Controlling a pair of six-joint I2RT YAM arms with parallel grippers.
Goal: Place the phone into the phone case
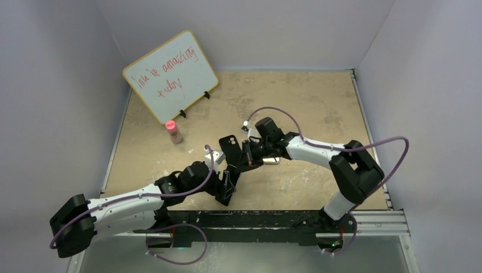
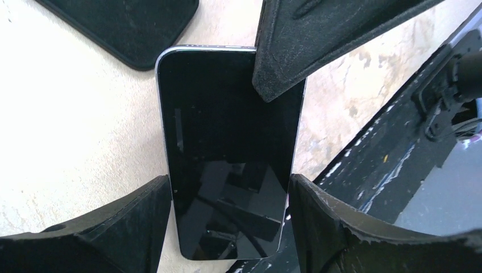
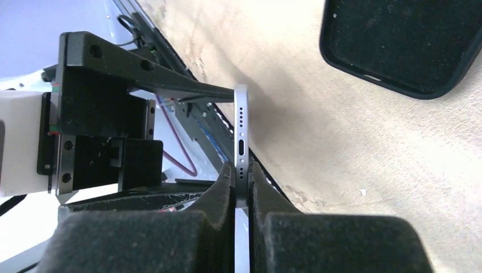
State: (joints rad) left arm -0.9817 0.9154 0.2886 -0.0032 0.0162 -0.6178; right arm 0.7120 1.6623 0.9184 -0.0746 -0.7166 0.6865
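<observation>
So, left wrist view first: the slim phone [image 2: 227,159] with the glossy black screen and thin silver rim faces the camera, sitting inside the left gripper [image 2: 230,190]. Its two fingers are closed in against the phone's long edges. One padded black finger [image 2: 295,51] from the other arm overlaps the screen's top corner. A corner of the flat matte black phone case [image 2: 125,28] lies on the beige table [image 2: 68,142], just past the phone's top end and not touching it.

The right wrist view gives what that one can't. The phone is edge-on with its charging port showing, and the right gripper [image 3: 241,182] is pinched shut on its front and back faces.

The top view is murky where the two grippers meet, but I can still pick the phone out there. It does show the case's camera cutout at the far corner. My guess is that both arms are holding the phone because the left is handing it over to the right.
</observation>
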